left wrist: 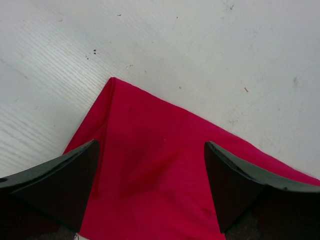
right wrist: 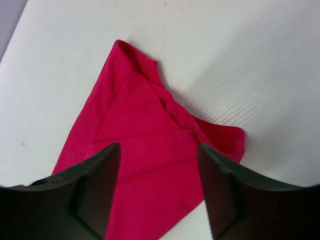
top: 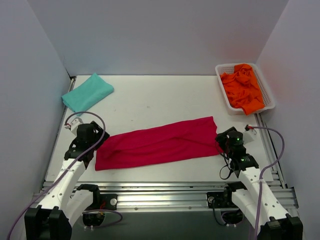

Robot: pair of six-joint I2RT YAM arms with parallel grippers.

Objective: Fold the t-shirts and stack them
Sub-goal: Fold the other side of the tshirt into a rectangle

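Note:
The crimson red t-shirt (top: pixel 157 142) lies folded into a long strip across the table's near middle. My left gripper (top: pixel 95 146) is open over its left end, jaws apart above the cloth (left wrist: pixel 150 170). My right gripper (top: pixel 221 143) is open over its right end, where folded layers and a corner show (right wrist: pixel 150 150). The teal t-shirt (top: pixel 87 93) lies folded at the far left. Orange t-shirts (top: pixel 243 87) are heaped in the basket at the far right.
A white slotted basket (top: pixel 222 97) stands at the far right corner of the white table (top: pixel 160 102). White walls close in the back and both sides. Purple cables loop beside each arm.

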